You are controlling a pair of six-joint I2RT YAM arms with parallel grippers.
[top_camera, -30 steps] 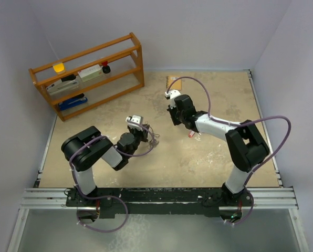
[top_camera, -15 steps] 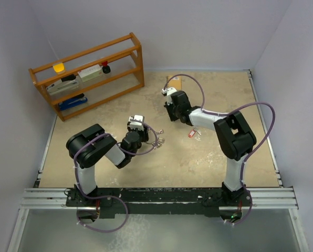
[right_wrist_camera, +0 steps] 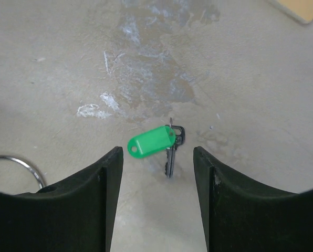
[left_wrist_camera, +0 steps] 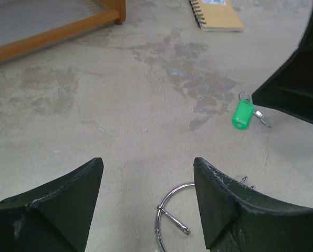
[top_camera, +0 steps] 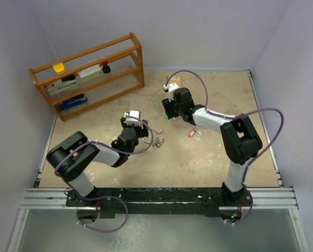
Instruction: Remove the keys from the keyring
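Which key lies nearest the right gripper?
The key with the green plastic head, lying flat just ahead of the open right gripper; the red-headed key and the small silver keys lie farther away.

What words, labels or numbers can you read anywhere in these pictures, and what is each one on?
None of the text can be read.
Tan spiral notebook: a small printed patch at the cover's top edge, too blurred to read.
White box in the wooden rack: any label is too small to read.
Green key tag: plain, no writing shows.
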